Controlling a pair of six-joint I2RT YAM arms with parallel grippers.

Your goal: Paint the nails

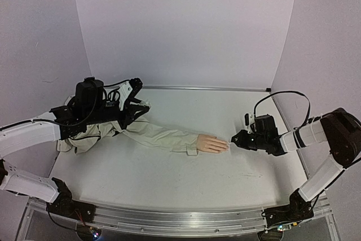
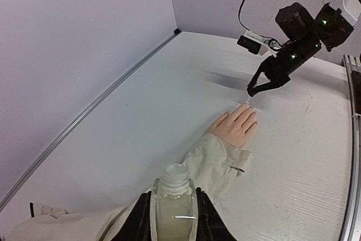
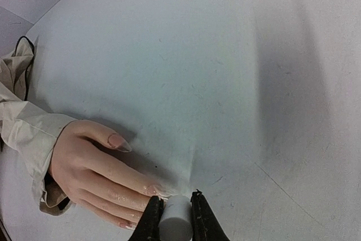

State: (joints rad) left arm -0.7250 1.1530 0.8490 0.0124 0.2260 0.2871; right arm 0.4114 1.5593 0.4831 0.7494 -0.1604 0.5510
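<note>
Right wrist shows the right claw (image 3: pixel 175 197) pinching a small white cylindrical brush handle (image 3: pixel 176 224) against a fingertip of the peach mannequin hand (image 3: pixel 96 167), which lies mid-bench (image 3: pixel 254 55) pointing to 3 o'clock; painting seems underway, but which nails (image 3: pixel 119 142) are finished is unclear; left claw (image 2: pixel 174 210) clamps a clear glass bottle (image 2: pixel 172 182) at 9 o'clock

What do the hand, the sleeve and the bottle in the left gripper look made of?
Hand: probably smooth peach plastic or rubber; slight sheen on the fingers. Sleeve: matte beige woven cloth; it creases and folds. Bottle: clear glass or plastic, cannot tell which; see-through, with a bright glint.
</note>
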